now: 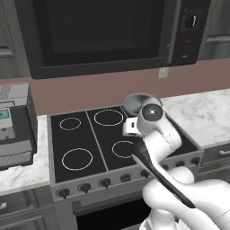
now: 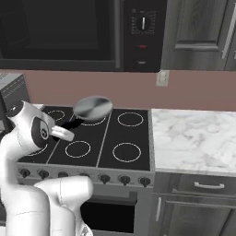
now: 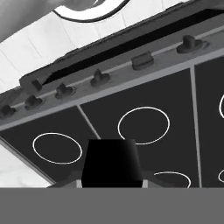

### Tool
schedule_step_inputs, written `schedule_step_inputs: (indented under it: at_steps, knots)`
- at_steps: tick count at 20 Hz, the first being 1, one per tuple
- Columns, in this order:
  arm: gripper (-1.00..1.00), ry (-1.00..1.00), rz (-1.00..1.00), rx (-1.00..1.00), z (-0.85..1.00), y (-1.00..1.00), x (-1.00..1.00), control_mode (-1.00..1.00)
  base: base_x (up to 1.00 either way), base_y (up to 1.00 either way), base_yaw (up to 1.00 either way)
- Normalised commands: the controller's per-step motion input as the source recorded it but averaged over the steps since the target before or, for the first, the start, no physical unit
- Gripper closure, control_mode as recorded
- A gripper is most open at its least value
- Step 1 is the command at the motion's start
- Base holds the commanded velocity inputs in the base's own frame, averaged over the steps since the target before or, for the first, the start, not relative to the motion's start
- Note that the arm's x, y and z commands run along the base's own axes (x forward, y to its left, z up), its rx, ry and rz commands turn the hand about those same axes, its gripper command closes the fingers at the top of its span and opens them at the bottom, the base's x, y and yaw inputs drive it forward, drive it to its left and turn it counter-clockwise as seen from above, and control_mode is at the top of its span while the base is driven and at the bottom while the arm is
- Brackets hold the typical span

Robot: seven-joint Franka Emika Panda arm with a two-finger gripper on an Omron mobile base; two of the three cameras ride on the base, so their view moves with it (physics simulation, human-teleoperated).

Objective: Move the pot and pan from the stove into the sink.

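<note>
Right base view: pan (image 2: 92, 107) aloft over the back middle of the stove (image 2: 129, 154), tilted, clear of the glass
Pincer: pincer (image 2: 67, 130) clenched on the pan's long dark handle (image 2: 73, 122) – in the hand view the handle end sits as a dark block between the tips
Pot: not on the burners; every ring on the cooktop lies bare, so by judgement the pot is already dealt with
Step in hand: carrying the pan off the stove – the lift looks complete, the transfer to the sink not yet made
Next move calls for: a firm hold so the pan does not swing on its thin handle, a level carry, then travel sideways to the basin; which side the sink lies on cannot be told from here
Edges: steel front lip with the knobs (image 2: 104, 178) at the near side; back wall (image 2: 193, 90) just beyond the far burners; microwave (image 1: 99, 36) overhanging above
Open room: marble worktop (image 2: 193, 133) to the right is bare and wide; to the left a boxy appliance (image 1: 15, 128) stands close beside the stove and narrows that way
Risk: raising the pan higher brings it toward the microwave's underside
</note>
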Motion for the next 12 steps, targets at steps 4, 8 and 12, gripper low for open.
schedule_step_inputs:
  at_steps: [4, 8, 12]
  knots:
    - [1.00, 0.01, 0.00, 0.00, 0.42, -0.34, -1.00, -1.00, 0.00, 0.00, 0.00]
    - [1.00, 0.00, 0.00, 0.00, 0.35, -0.28, -1.00, -1.00, 0.00, 0.00, 0.00]
    - [1.00, -0.01, 0.05, 0.00, 0.28, -0.08, -0.98, -1.00, 0.00, 0.00, 0.00]
